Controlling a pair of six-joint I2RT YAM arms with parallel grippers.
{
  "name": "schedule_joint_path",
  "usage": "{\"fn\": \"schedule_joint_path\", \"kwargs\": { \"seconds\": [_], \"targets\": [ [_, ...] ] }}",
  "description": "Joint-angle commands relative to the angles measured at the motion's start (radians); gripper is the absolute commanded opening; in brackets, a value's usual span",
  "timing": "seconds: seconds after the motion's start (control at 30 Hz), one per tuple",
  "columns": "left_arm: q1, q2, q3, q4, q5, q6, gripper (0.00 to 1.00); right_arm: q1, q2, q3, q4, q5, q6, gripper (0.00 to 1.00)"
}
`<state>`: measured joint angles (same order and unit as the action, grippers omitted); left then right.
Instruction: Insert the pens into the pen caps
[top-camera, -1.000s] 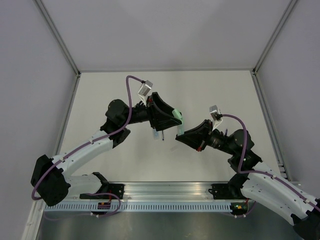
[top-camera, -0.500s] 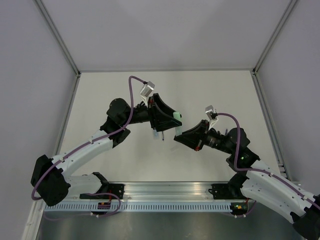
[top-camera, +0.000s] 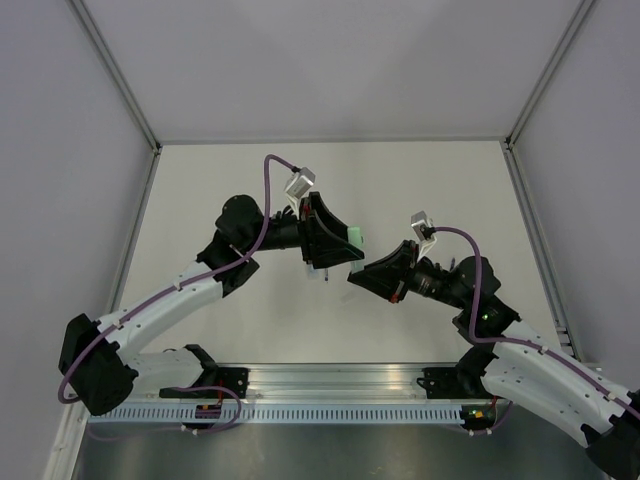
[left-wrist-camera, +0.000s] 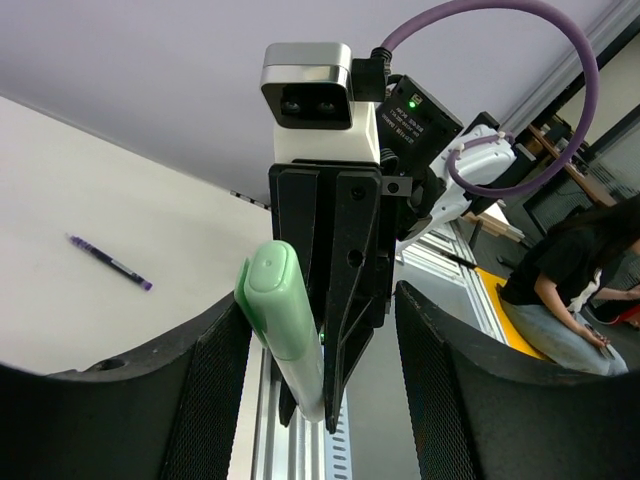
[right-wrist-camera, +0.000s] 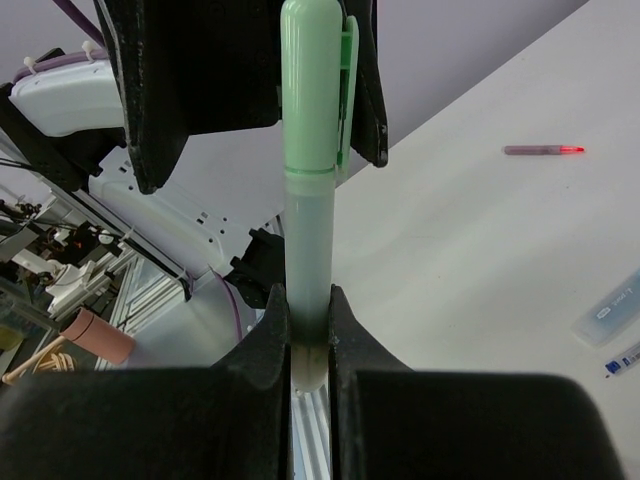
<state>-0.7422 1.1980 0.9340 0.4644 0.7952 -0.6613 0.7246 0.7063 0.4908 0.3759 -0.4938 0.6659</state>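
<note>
The right gripper (right-wrist-camera: 305, 345) is clamped on the barrel of a mint-green plastic pen (right-wrist-camera: 305, 260), with its matching clip cap (right-wrist-camera: 312, 90) fitted on. The capped end sits between the left gripper's (left-wrist-camera: 320, 300) spread fingers, which grip nothing. Right of the pen lies a pale blue plastic cap (right-wrist-camera: 610, 310), its dark print unreadable.

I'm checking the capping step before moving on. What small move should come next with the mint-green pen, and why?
Probably close the left pincer on the mint-green cap. The cap looks seated on the pen barrel, the left pincer's jaws stand open either side of it, and the right pincer is shut on the barrel, so it alone carries the pen.
</note>
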Motion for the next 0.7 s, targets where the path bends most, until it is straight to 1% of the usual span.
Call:
{"fn": "schedule_joint_path", "kwargs": {
  "seconds": [0.0,0.13,0.33,0.47,0.53,0.57,0.6,0.63,0.67],
  "targets": [
    [-0.008,-0.040,0.040,-0.017,-0.019,0.042,0.63,0.007,-0.016,0.020,0.024,-0.005,-0.006,0.00],
    [-0.008,-0.037,0.048,-0.021,-0.065,0.020,0.64,0.013,-0.014,0.020,0.031,-0.028,-0.002,0.00],
    [-0.008,-0.038,0.035,0.019,-0.108,-0.021,0.64,0.027,-0.021,0.022,0.031,-0.028,0.004,0.00],
    [-0.008,-0.037,0.032,0.036,-0.103,-0.034,0.60,0.036,-0.022,0.020,0.026,-0.026,0.003,0.00],
    [-0.009,-0.046,0.010,0.069,-0.103,-0.047,0.52,0.038,-0.021,0.023,0.026,-0.026,0.003,0.00],
    [-0.009,-0.046,0.003,0.085,-0.102,-0.053,0.46,0.041,-0.021,0.025,0.026,-0.026,0.003,0.00],
    [-0.011,-0.044,-0.001,0.097,-0.097,-0.058,0.30,0.041,-0.021,0.026,0.026,-0.025,0.003,0.00],
    [-0.016,-0.041,-0.006,0.097,-0.082,-0.063,0.21,0.042,-0.021,0.028,0.024,-0.025,0.004,0.00],
    [-0.019,-0.040,-0.011,0.097,-0.070,-0.066,0.14,0.042,-0.021,0.031,0.024,-0.022,0.008,0.00]
  ]
}}
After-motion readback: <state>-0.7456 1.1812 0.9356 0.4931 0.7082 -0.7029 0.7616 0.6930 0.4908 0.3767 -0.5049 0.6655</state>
